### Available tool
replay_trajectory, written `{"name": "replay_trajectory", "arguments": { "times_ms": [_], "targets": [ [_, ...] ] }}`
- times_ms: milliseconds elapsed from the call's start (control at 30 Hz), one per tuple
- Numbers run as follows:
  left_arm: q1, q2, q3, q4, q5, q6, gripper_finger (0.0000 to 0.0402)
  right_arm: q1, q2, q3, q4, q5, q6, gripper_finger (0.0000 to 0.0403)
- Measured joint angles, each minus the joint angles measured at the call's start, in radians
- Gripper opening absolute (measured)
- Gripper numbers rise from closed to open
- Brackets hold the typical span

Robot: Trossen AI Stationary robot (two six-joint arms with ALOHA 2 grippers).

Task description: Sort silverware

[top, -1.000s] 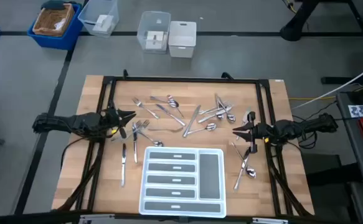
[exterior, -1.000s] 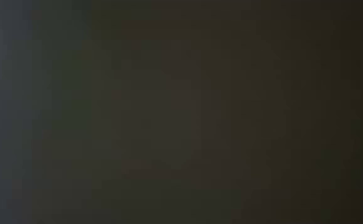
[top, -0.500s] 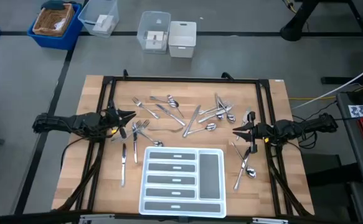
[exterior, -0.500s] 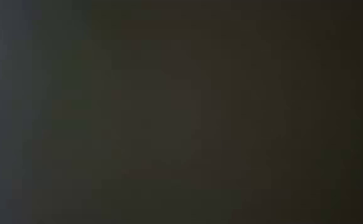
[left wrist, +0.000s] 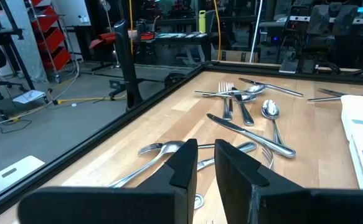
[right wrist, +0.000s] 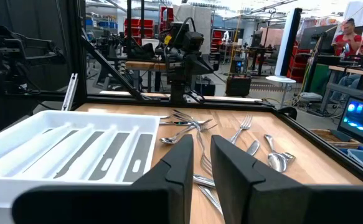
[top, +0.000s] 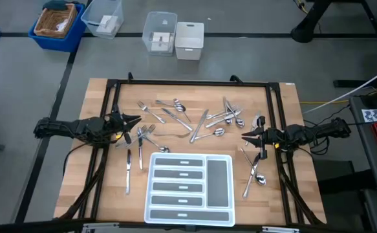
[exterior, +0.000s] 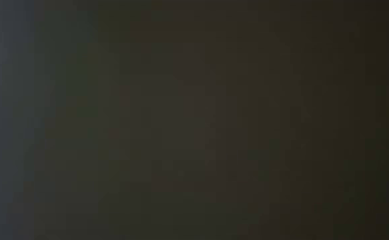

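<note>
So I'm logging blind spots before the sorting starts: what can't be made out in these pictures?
- Low view: wholly dark, nothing shows.
- High view: silverware partly hidden where pieces overlap in the middle pile.
- Left wrist view: left pincer hides the pieces right behind it.
- Right wrist view: white tray is cut off by the picture's edge.

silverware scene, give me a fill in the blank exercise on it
1. The white tray holds ____ pieces of silverware.
2. The silverware lies loose on the ____ table.
3. The left gripper and right gripper both hold ____.
4. In the high view, the tray lies on the table's ____ half, the one away from the blue bin.

Missing words: no; wooden; nothing; lower
</note>
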Motion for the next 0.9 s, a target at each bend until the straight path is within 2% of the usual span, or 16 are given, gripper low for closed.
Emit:
{"name": "replay_trajectory", "arguments": {
  "times_ms": [800, 900],
  "targets": [
    [0.0, 0.0, 0.0, 0.002, 0.0, 0.0, 0.0046, 0.0, 0.0, 0.0, 0.0, 0.0, 0.0, 0.006],
    [0.0, 0.0, -0.002, 0.017, 0.0, -0.069, 0.0046, 0.0, 0.0, 0.0, 0.002, 0.0, 0.0, 0.006]
  ]
}}
